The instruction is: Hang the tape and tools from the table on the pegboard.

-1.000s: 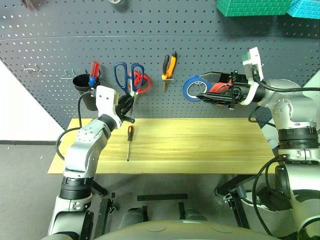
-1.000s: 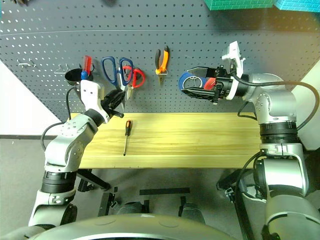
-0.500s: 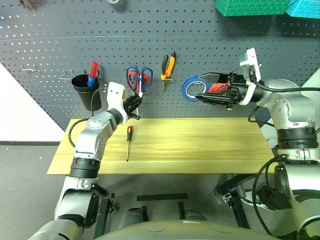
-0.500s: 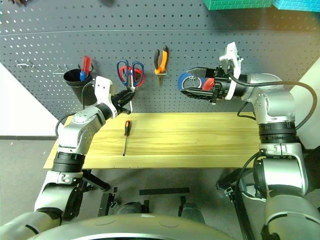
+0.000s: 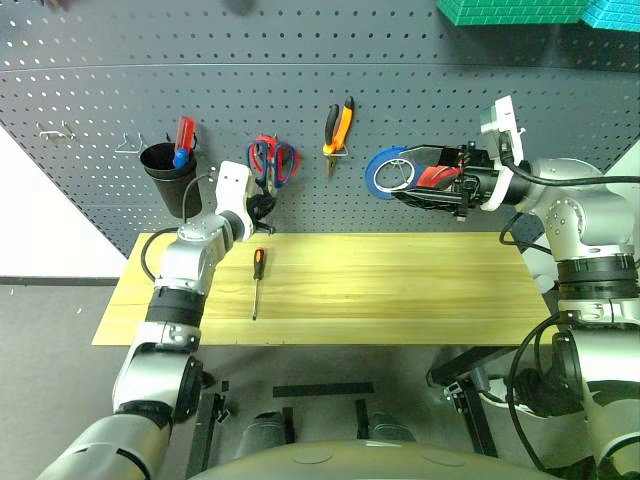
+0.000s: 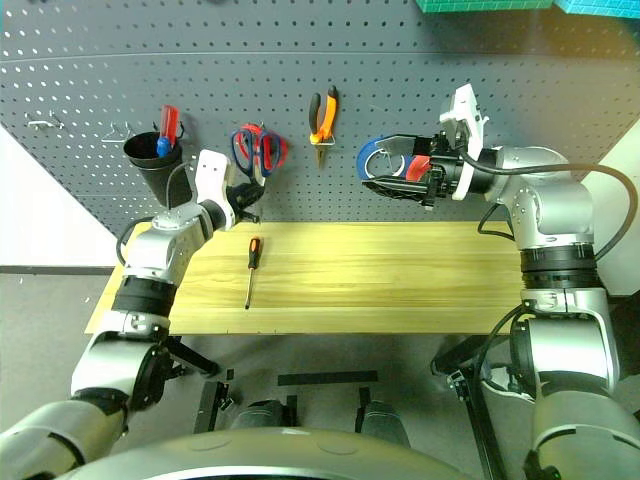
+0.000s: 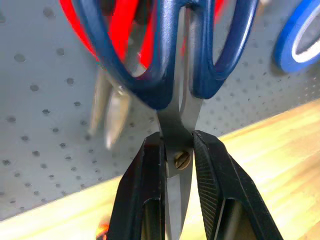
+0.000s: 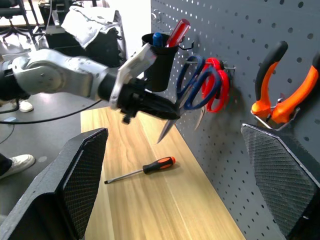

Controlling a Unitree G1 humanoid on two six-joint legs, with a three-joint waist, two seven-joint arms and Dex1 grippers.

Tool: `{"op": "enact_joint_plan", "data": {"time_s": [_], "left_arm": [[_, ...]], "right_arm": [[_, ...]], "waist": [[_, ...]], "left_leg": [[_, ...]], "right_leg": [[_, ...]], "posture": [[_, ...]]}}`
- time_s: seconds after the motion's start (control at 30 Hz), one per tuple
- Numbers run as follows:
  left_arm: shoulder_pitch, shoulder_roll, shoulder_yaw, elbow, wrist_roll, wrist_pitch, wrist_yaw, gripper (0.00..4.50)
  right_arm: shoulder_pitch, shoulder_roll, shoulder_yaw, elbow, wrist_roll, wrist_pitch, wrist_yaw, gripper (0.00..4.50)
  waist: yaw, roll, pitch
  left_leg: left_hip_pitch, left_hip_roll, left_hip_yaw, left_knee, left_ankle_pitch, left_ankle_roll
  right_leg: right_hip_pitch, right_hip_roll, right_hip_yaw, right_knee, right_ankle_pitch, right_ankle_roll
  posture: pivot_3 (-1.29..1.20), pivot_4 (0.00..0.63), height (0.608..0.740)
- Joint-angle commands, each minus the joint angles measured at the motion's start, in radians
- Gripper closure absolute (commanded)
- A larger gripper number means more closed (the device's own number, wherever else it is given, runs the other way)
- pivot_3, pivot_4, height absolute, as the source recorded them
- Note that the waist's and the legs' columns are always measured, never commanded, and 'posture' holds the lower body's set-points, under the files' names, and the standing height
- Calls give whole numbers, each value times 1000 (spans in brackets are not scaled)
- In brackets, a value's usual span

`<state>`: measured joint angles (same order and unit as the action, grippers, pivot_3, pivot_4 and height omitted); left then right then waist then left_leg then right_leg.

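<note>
My left gripper (image 5: 262,208) is shut on the blades of dark blue-handled scissors (image 7: 155,65), just by their pivot screw. It holds them upright against the pegboard (image 5: 450,90), their handles overlapping the red scissors (image 8: 219,87) hanging there. The screwdriver (image 5: 257,280) lies on the table (image 5: 400,290), just below my left gripper. The orange-and-black pliers (image 5: 338,128) hang on a hook. My right gripper (image 5: 408,173) is open and points left, level, in front of the pegboard beside a blue tape roll (image 5: 378,175). The tape is in view.
A black cup (image 5: 165,165) holding a red-and-blue tool hangs left of the scissors. Bare wire hooks (image 5: 55,132) sit further left. Green boxes (image 5: 510,10) stand above the board at the right.
My left gripper has carried the blue scissors forward to the pegboard, up against the red scissors. The right arm has stayed put.
</note>
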<state>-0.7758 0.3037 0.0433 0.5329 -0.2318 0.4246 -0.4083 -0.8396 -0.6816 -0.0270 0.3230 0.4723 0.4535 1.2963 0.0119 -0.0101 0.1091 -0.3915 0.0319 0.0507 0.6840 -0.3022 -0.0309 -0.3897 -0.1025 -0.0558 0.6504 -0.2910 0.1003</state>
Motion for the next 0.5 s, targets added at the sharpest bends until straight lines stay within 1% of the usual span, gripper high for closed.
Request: {"op": "enact_joint_plan", "data": {"time_s": [0.03, 0.13, 0.23, 0.33, 0.43, 0.5], "left_arm": [[-78, 15, 42, 107, 11, -92, -4, 3902], [-109, 15, 41, 168, 19, -132, -15, 3902], [-113, 10, 41, 190, 15, -150, -28, 3148], [-104, 6, 52, 179, 8, -166, -30, 2225], [-72, 19, 46, 113, 9, -156, -48, 1314], [-44, 27, 44, 50, 4, -133, -59, 618]], "right_arm": [[-22, -4, -12, -30, -2, -4, -5, 0], [-23, -4, -9, -30, -4, -7, -5, 0], [-23, -1, -8, -32, -8, -10, -7, 0], [-18, 0, -10, -34, -13, -17, -8, 0], [-11, -6, -11, -36, -16, -24, -5, 0], [-9, -9, -12, -35, -16, -25, -3, 0]], "waist": [[-1, 0, 0], [-4, 0, 1], [-4, 0, 1], [-1, -1, 1], [0, -1, 1], [0, -1, 1]], "left_leg": [[0, 0, 0, 0, 0, 0], [0, 0, 0, 0, 0, 0], [0, 0, 0, -1, 0, 0], [0, 0, 0, -1, 0, 0], [0, 0, 0, -1, 0, 0], [-1, 0, 0, -1, 0, 0]], "right_leg": [[0, 0, 0, 0, 0, 0], [0, 0, 0, 0, 0, 0], [-1, 0, 0, 0, 0, 0], [-1, 0, 0, 0, 0, 0], [-1, 0, 0, 0, 0, 0], [-1, 0, 0, 0, 0, 0]], "posture": [[42, 108, 732], [42, 108, 732], [42, 108, 732], [42, 109, 732], [44, 110, 732], [44, 111, 732]]}}
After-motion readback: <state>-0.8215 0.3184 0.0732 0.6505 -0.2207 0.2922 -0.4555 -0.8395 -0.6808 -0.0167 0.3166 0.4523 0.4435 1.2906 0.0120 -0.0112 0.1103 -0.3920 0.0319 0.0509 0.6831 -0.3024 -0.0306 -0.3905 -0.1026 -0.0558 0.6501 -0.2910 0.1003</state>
